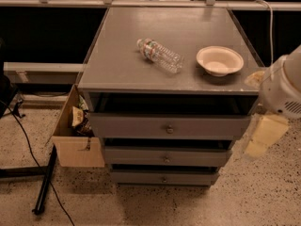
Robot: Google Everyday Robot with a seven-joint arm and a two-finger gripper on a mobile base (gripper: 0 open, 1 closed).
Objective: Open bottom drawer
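At the right edge, just beside the cabinet (122,55), hangs the gripper (264,136), open and empty, well apart from the bottom drawer (141,177), lowest of three; a misjudged approach could catch the closely stacked middle drawer (136,156) instead.

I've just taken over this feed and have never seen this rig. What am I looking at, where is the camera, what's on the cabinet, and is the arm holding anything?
There is one camera, looking down at the front of a grey cabinet; where it is mounted is not on record. The white rounded shape at the right edge is the robot's arm. The pale yellow part below it is the gripper, beside the cabinet's right side and touching nothing visible. On top lie a plastic water bottle on its side and a pale bowl. The bottom drawer, the slimmest of three, looks not yet pulled out. A cardboard box sits on the floor to the left.
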